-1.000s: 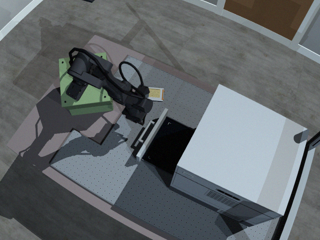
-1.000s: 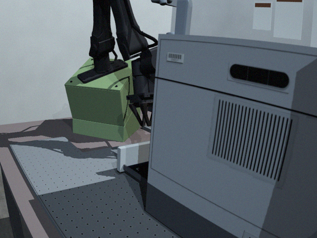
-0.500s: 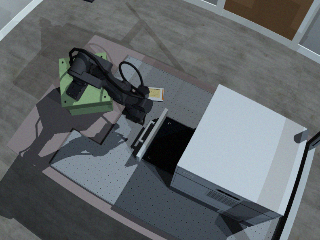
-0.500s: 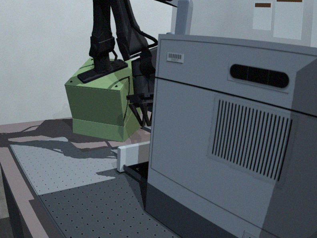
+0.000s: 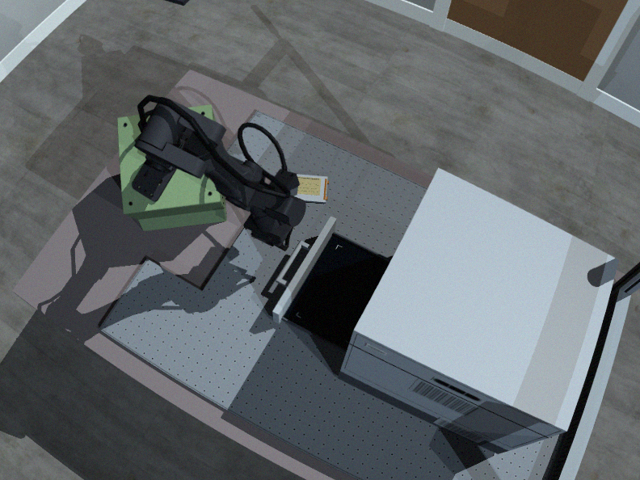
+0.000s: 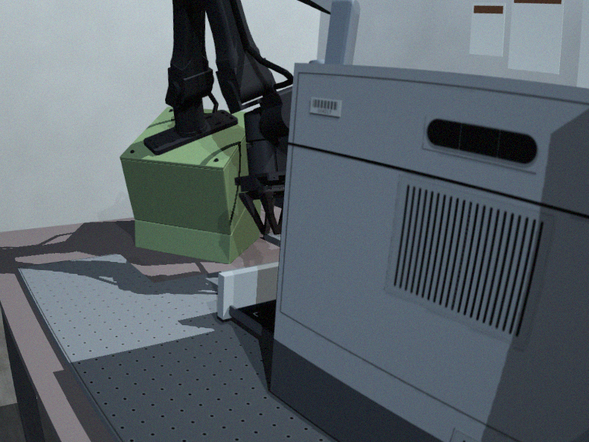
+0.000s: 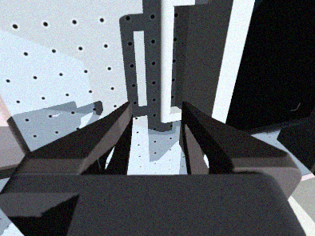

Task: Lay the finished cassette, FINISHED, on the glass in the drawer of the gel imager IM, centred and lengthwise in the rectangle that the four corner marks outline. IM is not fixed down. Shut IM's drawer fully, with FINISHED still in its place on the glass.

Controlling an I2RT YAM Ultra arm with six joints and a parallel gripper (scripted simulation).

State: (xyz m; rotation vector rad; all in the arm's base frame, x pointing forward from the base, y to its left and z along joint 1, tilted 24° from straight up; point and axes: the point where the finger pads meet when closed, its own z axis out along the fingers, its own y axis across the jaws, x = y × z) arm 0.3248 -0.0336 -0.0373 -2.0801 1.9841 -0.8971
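Note:
The finished cassette, a small yellow card with an orange edge, lies flat on the perforated table behind my wrist, outside the drawer. The imager IM has its drawer pulled out. The dark glass is bare, with white corner marks showing. My gripper points down, partly open and empty. It hangs over the table just outside the drawer's white front, at the far end of the bracket handle. The cassette is hidden in the other views.
The arm stands on a green block at the table's left. The imager's tall grey body fills the right side. A grey post rises behind the imager.

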